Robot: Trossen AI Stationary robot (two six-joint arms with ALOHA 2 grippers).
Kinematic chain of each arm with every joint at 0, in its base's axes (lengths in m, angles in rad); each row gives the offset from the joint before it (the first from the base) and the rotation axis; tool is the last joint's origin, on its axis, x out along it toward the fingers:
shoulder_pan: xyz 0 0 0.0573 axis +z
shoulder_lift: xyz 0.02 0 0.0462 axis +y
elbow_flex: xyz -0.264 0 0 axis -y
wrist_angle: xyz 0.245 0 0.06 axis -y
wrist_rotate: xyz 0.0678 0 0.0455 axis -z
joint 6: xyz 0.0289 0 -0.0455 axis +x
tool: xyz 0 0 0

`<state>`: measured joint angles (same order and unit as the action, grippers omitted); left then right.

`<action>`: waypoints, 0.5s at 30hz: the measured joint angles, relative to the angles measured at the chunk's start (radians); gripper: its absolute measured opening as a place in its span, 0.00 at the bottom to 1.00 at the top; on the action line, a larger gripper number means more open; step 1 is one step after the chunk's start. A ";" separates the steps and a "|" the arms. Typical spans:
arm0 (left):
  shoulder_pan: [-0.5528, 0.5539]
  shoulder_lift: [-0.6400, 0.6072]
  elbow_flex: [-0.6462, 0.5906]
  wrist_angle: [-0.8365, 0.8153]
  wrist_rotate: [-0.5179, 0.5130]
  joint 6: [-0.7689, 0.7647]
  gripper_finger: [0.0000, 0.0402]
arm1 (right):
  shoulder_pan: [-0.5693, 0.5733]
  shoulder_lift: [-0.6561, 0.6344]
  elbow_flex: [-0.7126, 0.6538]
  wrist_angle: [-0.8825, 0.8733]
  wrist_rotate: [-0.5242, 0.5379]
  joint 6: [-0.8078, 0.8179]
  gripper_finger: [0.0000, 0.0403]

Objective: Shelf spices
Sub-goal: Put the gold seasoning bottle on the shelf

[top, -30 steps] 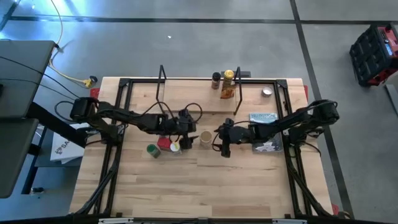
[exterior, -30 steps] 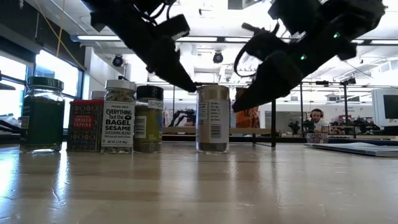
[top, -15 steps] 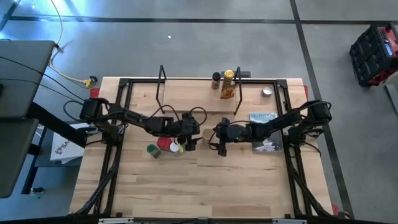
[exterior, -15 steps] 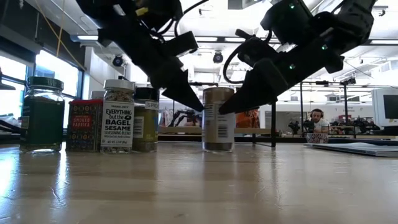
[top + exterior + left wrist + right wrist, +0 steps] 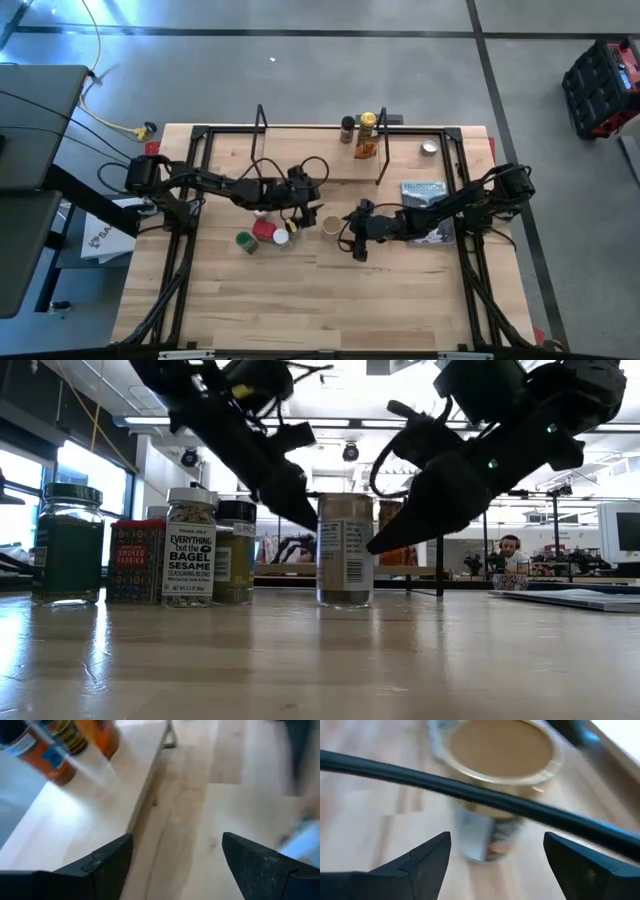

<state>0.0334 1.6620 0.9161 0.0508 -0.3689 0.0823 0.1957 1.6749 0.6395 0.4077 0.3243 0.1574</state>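
High view: a pale wooden table fills the scene, ringed by a black frame. Along its far side lies the shelf, a long light-wood plank with black wire uprights, where a dark-lidded jar, a yellow-capped bottle and an orange-red packet stand together near its right upright. A grey-blue booklet rests on the table at right, its title reading "YELLOWSTONE".

Both dark arms meet mid-table. The left gripper hangs just left of a tan-lidded jar, its fingers spread wide over bare wood in its wrist view and holding nothing. The right gripper hovers just right of the same jar, its fingers likewise parted wide with the tan lid ahead of them and a black cable crossing in front.

At table height, the tan-lidded jar stands upright and alone, a barcode on its label. Left of it stands a row of four: a green-filled jar, a red tin reading "SMOKED PAPRIKA", a jar labelled "EVERYTHING but the BAGEL SESAME SEASONING BLEND", and a black-lidded jar.

A small silver disc sits near the table's far right corner.
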 joint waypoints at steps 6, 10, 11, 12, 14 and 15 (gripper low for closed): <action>-0.070 -0.072 0.000 -0.081 0.099 0.003 0.75 | 0.006 0.000 0.000 -0.034 0.061 0.000 0.77; -0.104 -0.088 0.000 -0.137 0.164 -0.043 0.75 | -0.002 0.000 0.000 -0.022 0.018 -0.025 0.77; -0.109 -0.086 0.000 -0.149 0.192 -0.060 0.75 | -0.006 0.000 0.000 -0.010 -0.001 -0.035 0.77; -0.113 -0.079 0.000 -0.152 0.218 -0.080 0.75 | -0.008 0.000 0.000 0.002 -0.025 -0.041 0.77; -0.122 -0.063 0.000 -0.140 0.238 -0.109 0.75 | -0.013 0.000 0.000 0.026 -0.061 -0.045 0.77; -0.126 -0.050 0.000 -0.125 0.233 -0.120 0.75 | -0.013 0.000 0.000 0.038 -0.067 -0.045 0.77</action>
<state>-0.0931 1.6123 0.9161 -0.0744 -0.1355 -0.0377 0.1826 1.6749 0.6399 0.4457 0.2571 0.1122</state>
